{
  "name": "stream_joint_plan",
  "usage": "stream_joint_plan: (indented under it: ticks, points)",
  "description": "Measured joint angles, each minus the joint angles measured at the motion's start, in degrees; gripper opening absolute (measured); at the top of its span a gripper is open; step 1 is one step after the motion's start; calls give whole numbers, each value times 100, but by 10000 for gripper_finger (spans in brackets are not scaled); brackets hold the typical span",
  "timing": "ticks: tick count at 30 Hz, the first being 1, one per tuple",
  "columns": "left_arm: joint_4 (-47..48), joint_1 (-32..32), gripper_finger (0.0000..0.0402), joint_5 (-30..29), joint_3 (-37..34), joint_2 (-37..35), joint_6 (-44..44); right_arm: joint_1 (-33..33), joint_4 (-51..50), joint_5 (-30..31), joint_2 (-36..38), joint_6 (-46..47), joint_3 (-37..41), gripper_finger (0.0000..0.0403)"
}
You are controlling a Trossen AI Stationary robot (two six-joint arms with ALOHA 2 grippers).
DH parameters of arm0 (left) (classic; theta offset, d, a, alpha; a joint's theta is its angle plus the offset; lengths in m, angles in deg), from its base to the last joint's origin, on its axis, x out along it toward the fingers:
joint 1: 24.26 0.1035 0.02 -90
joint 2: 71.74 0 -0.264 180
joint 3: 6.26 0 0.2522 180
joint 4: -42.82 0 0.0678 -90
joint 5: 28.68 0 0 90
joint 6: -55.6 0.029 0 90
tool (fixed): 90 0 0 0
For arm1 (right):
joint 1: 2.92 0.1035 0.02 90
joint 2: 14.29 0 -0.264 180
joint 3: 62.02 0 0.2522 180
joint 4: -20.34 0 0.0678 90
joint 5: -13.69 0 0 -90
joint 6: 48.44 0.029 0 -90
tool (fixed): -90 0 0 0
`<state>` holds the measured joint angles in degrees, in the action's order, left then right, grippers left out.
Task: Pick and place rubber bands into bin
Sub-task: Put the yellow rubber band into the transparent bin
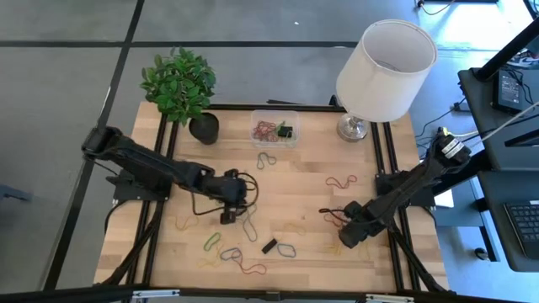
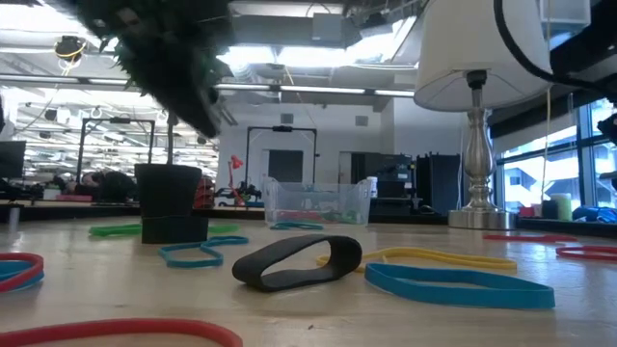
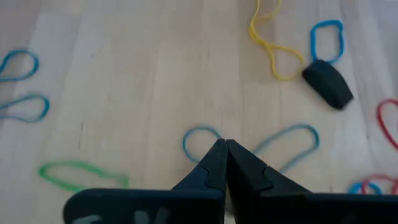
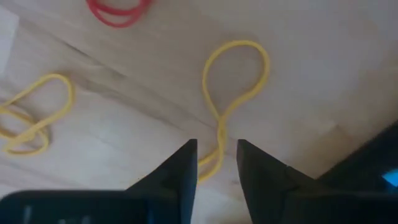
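Many rubber bands lie flat and scattered on the wooden table (image 1: 303, 194). Among them are a black one (image 1: 269, 246), blue ones (image 3: 289, 142) and a twisted yellow one (image 4: 233, 81). The clear bin (image 1: 274, 129) stands at the far middle with several bands inside. My left gripper (image 1: 229, 216) (image 3: 222, 147) hovers shut over the near left, above a blue band (image 3: 199, 138), with nothing between its fingers. My right gripper (image 1: 347, 239) (image 4: 216, 152) points down at the near right, open. Its fingers stand on either side of the yellow band's near end.
A potted plant (image 1: 179, 84) in a black pot (image 1: 204, 128) stands at the far left. A lamp (image 1: 383, 63) with a metal base (image 2: 472, 207) stands at the far right. Black rails run along both table sides.
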<state>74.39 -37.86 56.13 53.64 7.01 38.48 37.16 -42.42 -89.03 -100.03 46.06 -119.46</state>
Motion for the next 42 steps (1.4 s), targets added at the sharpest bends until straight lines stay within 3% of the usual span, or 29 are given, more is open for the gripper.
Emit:
stream_joint_plan:
  ticks: [9, 13, 18, 21, 26, 33, 38, 42]
  points:
    - [-19, -335, 2, -84, -668, -917, -326, 175, 283, -155, -614, -6, -21, 120]
    - [9, -442, 1, -140, -732, -973, -338, 325, 379, -127, -839, -6, -37, 85]
    - [36, -551, 2, -164, -737, -977, -330, 352, 546, -64, -839, 158, -36, 12]
    - [52, -567, 1, -162, -737, -977, -324, 368, 496, 170, -715, 366, -122, 10]
    - [-2, -588, 3, -162, -737, -977, -315, 356, -11, 1253, -314, 707, -723, 3]
    - [-10, -584, 3, -407, -737, -977, -313, 176, -1226, 2932, -54, 440, -2066, 2]
    - [-3, -581, 2, -738, -737, -977, -59, -525, -1697, 3751, -47, -965, -2832, 2]
    - [-3, -581, 2, -955, -737, -977, 168, -1308, -1442, 3984, -45, -2496, -3166, 1]
